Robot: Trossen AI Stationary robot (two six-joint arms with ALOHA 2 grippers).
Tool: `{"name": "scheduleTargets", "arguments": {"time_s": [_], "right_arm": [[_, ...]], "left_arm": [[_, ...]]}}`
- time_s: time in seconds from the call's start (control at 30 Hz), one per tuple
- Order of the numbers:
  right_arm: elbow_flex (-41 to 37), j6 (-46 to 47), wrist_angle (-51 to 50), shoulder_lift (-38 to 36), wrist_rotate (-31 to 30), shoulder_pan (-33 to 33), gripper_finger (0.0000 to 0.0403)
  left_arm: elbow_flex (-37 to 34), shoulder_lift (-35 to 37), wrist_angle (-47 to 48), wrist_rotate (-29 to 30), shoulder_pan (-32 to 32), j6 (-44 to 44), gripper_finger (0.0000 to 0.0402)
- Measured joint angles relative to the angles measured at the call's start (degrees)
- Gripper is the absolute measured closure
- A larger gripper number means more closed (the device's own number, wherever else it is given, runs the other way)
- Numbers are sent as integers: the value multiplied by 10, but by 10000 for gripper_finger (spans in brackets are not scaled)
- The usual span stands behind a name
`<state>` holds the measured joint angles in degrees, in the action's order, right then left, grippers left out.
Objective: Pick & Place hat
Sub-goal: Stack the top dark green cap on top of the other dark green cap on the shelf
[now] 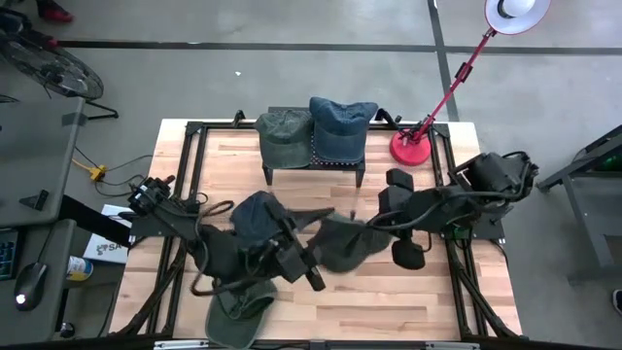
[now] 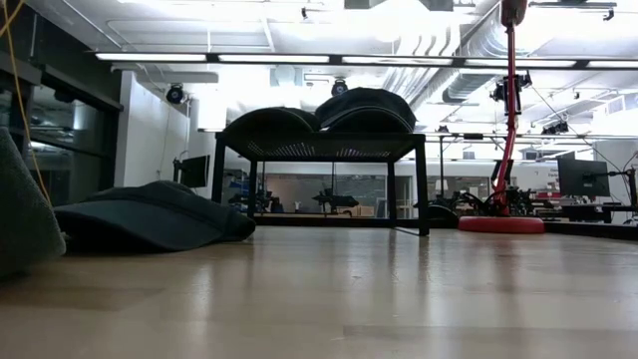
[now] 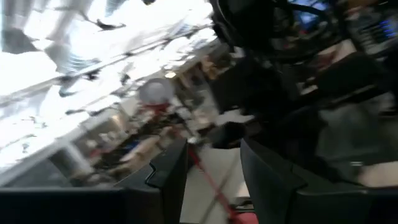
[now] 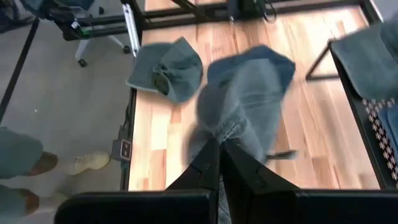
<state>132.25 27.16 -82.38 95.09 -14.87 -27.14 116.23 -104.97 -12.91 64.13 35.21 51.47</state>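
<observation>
Overhead, the right gripper [image 4: 219, 149] has its jaws closed on a gray cap [image 1: 348, 243] held mid-surface. Beside it the left gripper [image 1: 309, 270] has jaws parted, empty. Two caps sit on the black rack [image 1: 313, 163].

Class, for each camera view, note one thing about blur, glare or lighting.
High view: evenly lit and sharp; the lamp shade glares white. Low view: ceiling lights blow out, and the hats on the rack are silhouettes. Left wrist view: heavy motion smear, washed-out white. Right wrist view: the held hat is blurred; the floor is sharper.
</observation>
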Motion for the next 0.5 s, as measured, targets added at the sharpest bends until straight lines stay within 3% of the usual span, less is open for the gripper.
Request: {"name": "scheduleTargets", "arguments": {"time_s": [0.23, 0.37, 0.5], "right_arm": [[0, -20, 49, 3, -17, -10, 403], [0, -32, 61, 3, -16, -10, 403], [0, -44, 68, 6, -18, -10, 403]], "left_arm": [[78, 0, 295, -168, -25, -291, 256], [82, 0, 347, -203, -46, -377, 256], [82, -1, 373, -275, -71, -449, 257]]}}
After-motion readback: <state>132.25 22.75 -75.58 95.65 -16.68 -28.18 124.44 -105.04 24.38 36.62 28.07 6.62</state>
